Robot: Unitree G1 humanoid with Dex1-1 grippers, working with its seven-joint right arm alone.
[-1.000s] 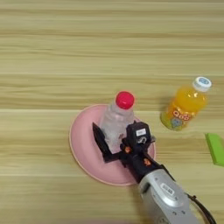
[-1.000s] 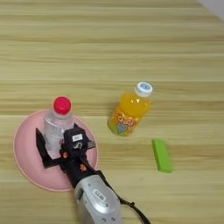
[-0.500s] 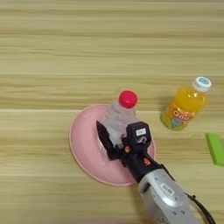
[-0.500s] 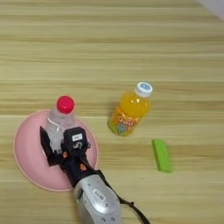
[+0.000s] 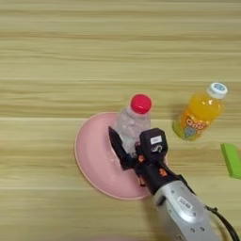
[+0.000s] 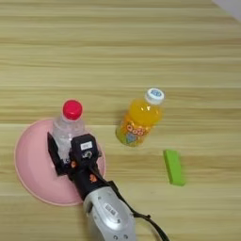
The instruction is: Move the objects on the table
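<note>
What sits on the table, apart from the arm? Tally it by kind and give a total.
Bottles: 2, the clear bottle with a red cap on the plate and the orange-juice bottle on the table.
Pink plate: 1
Green block: 1
Total: 4

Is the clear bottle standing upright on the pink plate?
Yes, the clear bottle stands upright on the pink plate, red cap on top, with the gripper around its base.

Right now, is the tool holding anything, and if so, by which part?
The tool sits low against the clear bottle standing on the pink plate, one finger beside its body; a closed grip cannot be told.
</note>
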